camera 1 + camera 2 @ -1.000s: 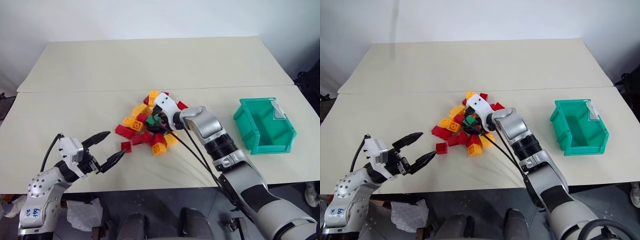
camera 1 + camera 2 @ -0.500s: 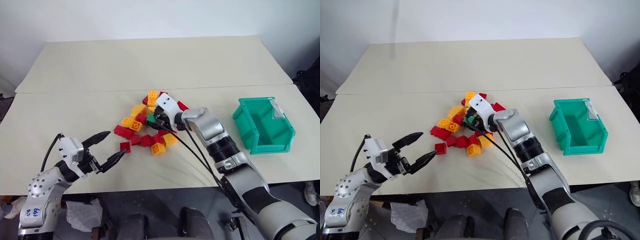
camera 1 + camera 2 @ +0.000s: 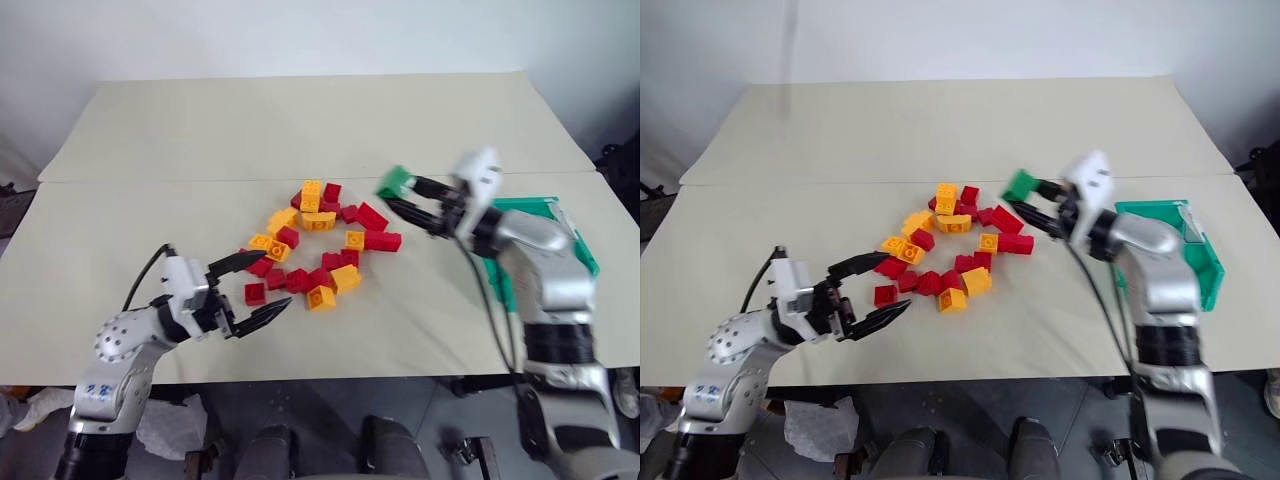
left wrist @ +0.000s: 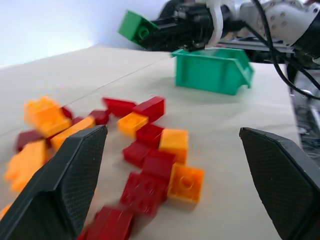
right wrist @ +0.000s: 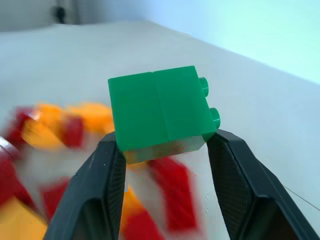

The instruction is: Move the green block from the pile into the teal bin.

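1. The right gripper (image 3: 402,197) pinches the green block (image 3: 394,183) between its two black fingers, up in the air above the table (image 3: 150,140).
2. In the right wrist view the green block (image 5: 161,107) sits clamped at its lower edge between the finger pads (image 5: 102,180), with its two studs pointing sideways.
3. The held block hangs between the pile (image 3: 315,245) and the teal bin (image 3: 560,235), clear of both.
4. The teal bin stands on the table at the robot's right, partly hidden behind the right forearm; its open top faces up.
5. The pile lies spread loosely near the middle of the table: red, orange and yellow bricks, some touching, some a little apart.
6. The left gripper (image 3: 262,285) hovers low over the table just beside the near left edge of the pile, its fingers spread wide and holding nothing.
7. A single red brick (image 3: 254,294) lies between those spread fingertips as seen from above; I cannot tell whether either finger touches it.
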You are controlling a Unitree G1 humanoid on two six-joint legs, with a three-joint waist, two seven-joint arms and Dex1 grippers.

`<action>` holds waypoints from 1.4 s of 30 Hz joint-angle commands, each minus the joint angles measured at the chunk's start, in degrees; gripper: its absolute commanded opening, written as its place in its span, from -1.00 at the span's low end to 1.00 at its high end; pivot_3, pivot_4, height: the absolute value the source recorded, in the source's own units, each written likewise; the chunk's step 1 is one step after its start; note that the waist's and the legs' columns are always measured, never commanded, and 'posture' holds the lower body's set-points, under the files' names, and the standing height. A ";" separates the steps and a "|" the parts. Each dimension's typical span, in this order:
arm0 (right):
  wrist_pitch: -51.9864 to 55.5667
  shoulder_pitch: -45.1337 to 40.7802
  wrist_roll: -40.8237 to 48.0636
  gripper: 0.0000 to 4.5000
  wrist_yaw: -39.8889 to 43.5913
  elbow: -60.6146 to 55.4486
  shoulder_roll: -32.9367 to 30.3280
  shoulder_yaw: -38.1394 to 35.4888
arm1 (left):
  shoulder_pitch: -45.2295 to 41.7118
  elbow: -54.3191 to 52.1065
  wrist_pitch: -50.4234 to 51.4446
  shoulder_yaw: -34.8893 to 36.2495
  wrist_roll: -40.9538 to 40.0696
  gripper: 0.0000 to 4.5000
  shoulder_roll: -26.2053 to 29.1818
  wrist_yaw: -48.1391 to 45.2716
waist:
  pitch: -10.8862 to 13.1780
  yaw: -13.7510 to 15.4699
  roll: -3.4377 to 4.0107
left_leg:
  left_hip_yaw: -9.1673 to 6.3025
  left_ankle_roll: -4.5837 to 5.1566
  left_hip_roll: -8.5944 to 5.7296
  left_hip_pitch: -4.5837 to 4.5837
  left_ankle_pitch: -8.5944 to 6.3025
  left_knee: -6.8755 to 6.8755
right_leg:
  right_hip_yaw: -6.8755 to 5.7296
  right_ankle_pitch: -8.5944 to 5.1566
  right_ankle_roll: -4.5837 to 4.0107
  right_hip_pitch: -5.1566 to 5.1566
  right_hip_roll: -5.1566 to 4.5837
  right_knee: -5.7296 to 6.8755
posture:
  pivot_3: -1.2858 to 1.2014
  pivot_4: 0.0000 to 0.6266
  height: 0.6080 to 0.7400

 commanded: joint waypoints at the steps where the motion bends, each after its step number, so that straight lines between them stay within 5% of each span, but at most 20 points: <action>1: -2.07 6.08 3.44 -0.10 -2.99 -5.52 -4.27 -10.97 | -2.91 -0.35 -0.63 -3.21 1.01 1.00 -0.95 -1.71 | 0.01 0.26 0.01 | 0.20 0.00 0.01 0.01 0.00 0.01 | 0.01 0.00 0.00 0.00 0.00 0.00 | 0.03 -0.52 1.00; 8: -2.57 19.66 4.91 -0.10 -5.34 -5.88 -10.84 -23.33 | -8.43 4.43 -1.46 -6.72 1.98 1.00 -2.57 -5.50 | 0.01 0.86 0.01 | 0.67 0.06 0.06 0.13 0.02 0.03 | 0.12 0.00 0.00 0.08 0.00 -0.17 | 0.03 -0.52 1.00; 18: 3.24 24.43 6.35 -0.10 -7.29 -0.20 -13.37 -22.65 | -10.69 6.68 -1.95 -6.97 2.35 1.00 -2.90 -7.75 | 0.01 1.23 0.01 | 0.92 0.19 0.12 0.16 0.10 0.05 | 0.20 0.06 -0.10 0.11 0.00 -0.38 | 0.03 -0.52 1.00; 19: 2.09 24.09 5.67 0.23 -7.61 0.66 -13.54 -22.47 | -10.58 6.60 -1.96 -6.80 2.39 1.00 -2.78 -7.73 | 0.01 1.37 0.01 | 0.92 0.19 0.11 0.15 0.10 0.05 | 0.21 0.06 -0.09 0.11 0.00 -0.40 | 0.03 -0.52 1.00; 24: 0.91 21.90 5.44 0.95 -7.66 3.09 -15.20 -22.39 | -9.52 6.19 -1.69 -5.39 2.27 1.00 -1.80 -7.18 | 0.01 1.56 0.02 | 0.95 0.20 0.10 0.14 0.11 0.06 | 0.22 0.06 -0.10 0.11 -0.01 -0.44 | 0.03 -0.52 1.00; 34: -1.06 20.63 14.45 0.98 3.36 -5.52 -17.35 -21.23 | -5.18 7.50 -1.88 1.31 3.35 1.00 2.22 -4.21 | 0.01 1.56 0.02 | 0.94 0.20 0.13 0.14 0.10 0.06 | 0.21 0.07 -0.10 0.11 0.00 -0.45 | 0.03 -0.52 1.00; 42: -8.91 27.11 16.52 0.98 14.74 -21.34 -13.16 -6.54 | 1.91 10.10 -8.30 7.97 6.06 1.00 5.61 -3.67 | 0.04 1.87 -0.04 | 0.88 0.14 0.26 0.13 0.05 0.07 | 0.14 0.10 -0.13 0.14 0.12 -0.53 | 0.03 -0.52 1.00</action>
